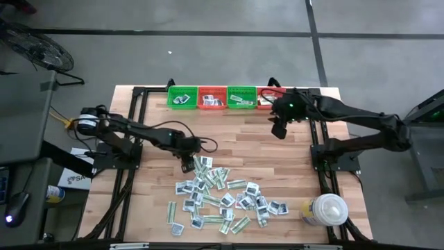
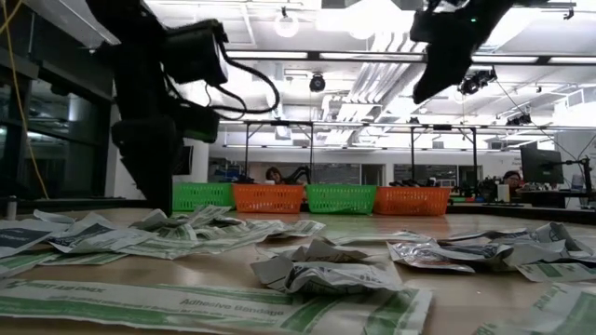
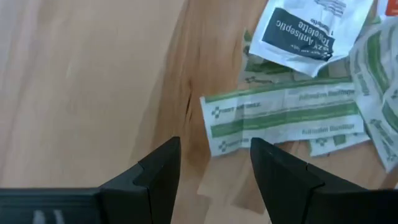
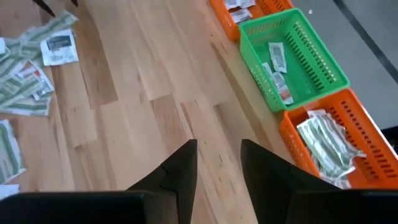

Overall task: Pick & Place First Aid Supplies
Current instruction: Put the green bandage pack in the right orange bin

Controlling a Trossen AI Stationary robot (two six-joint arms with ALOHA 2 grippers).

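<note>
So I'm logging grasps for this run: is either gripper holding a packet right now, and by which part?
Nothing is held. The left gripper is open and empty by the packets; the right gripper is open and empty near the baskets.

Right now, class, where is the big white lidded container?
In the high view, the white lidded container stands at the table's near right corner, just right of the scattered packets.

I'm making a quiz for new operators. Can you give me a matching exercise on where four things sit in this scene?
Things:
1. left end effector
2. right end effector
3. white lidded container
4. baskets

Places:
A. in a row along the table's far edge
B. at the near right corner of the table
C. over bare wood just in front of the baskets
D. at the far left edge of the packet pile

Pairs: 1-D, 2-C, 3-B, 4-A
</note>
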